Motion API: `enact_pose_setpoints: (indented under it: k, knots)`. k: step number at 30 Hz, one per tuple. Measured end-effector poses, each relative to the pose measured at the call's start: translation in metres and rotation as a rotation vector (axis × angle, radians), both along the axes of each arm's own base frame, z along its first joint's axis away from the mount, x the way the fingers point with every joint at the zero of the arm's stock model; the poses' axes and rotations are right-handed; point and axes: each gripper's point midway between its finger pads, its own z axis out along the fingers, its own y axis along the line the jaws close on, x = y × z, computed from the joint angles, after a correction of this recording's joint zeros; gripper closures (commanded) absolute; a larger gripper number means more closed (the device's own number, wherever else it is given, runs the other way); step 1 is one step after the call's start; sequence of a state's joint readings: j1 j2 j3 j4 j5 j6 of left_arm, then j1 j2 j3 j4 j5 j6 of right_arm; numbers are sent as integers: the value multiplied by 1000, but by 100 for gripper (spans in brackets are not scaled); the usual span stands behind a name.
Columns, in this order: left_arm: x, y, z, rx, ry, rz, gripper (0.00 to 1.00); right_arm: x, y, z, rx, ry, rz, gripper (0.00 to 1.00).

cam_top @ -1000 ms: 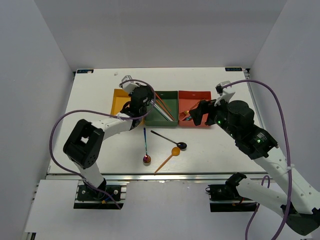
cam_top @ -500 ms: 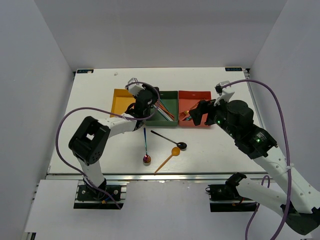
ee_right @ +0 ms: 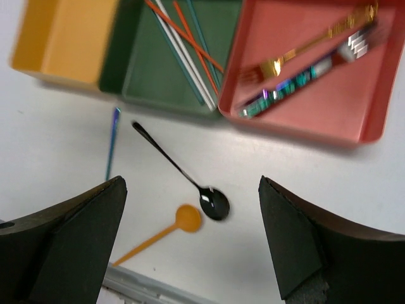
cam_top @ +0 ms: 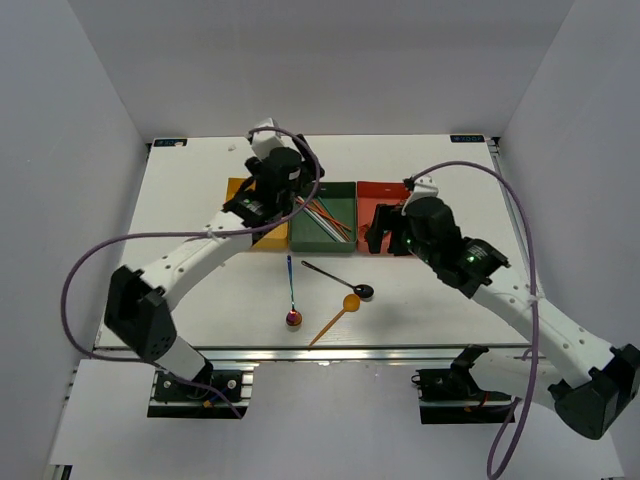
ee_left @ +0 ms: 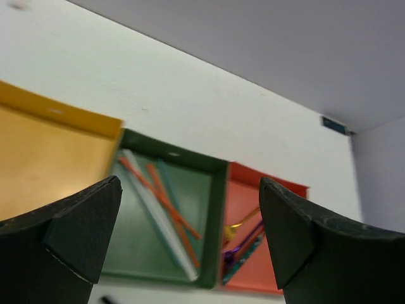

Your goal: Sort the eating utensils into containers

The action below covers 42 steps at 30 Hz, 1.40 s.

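Hovering above the yellow tray (ee_left: 50,158), the left hand (ee_left: 190,221) gapes empty; the right hand (ee_right: 190,215) hangs open near the red tray (ee_right: 354,95).

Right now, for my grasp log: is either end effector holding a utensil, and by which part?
Nothing is held. The left end effector and the right end effector both stand open and empty.
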State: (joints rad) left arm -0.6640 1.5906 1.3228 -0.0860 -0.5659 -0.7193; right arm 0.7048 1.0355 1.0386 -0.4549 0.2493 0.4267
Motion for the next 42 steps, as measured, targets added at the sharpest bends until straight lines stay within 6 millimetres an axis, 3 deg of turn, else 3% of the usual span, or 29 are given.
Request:
enact_pose_setpoints:
  k: [2,4,7,11,15,19,21,26,34,39,40,41,42]
  knots:
    - [-19,26,20,95,16,25,2,-5,-1,-26,-29,57,-46,11]
    - [-42,55,27,178,45,57,2,-13,-2,-46,-55,102,-80,11]
    - [-92,110,19,299,89,107,2,-27,7,-64,-90,137,-130,11]
    - [-153,183,16,371,97,239,2,-57,42,-92,-166,192,-131,11]
    - [-182,226,0,411,114,375,2,-78,70,-132,-191,285,-143,11]
    - [-192,238,-56,535,223,391,2,-113,74,-163,-236,380,-292,11]
    - [-196,240,-70,572,251,380,2,-126,86,-170,-280,411,-353,11]
    - [-200,243,-60,519,200,378,2,-133,126,-190,-316,452,-477,12]
    - [-202,241,-52,476,167,358,2,-141,94,-219,-320,488,-567,22]
    - [-202,239,-48,453,149,350,2,-131,92,-231,-255,519,-588,43]
    - [-201,239,-48,454,151,347,2,-129,93,-231,-248,524,-588,50]
    - [-201,238,-49,455,151,345,2,-127,93,-231,-249,524,-587,65]
    - [-201,238,-49,456,152,343,2,-126,94,-231,-247,523,-583,71]
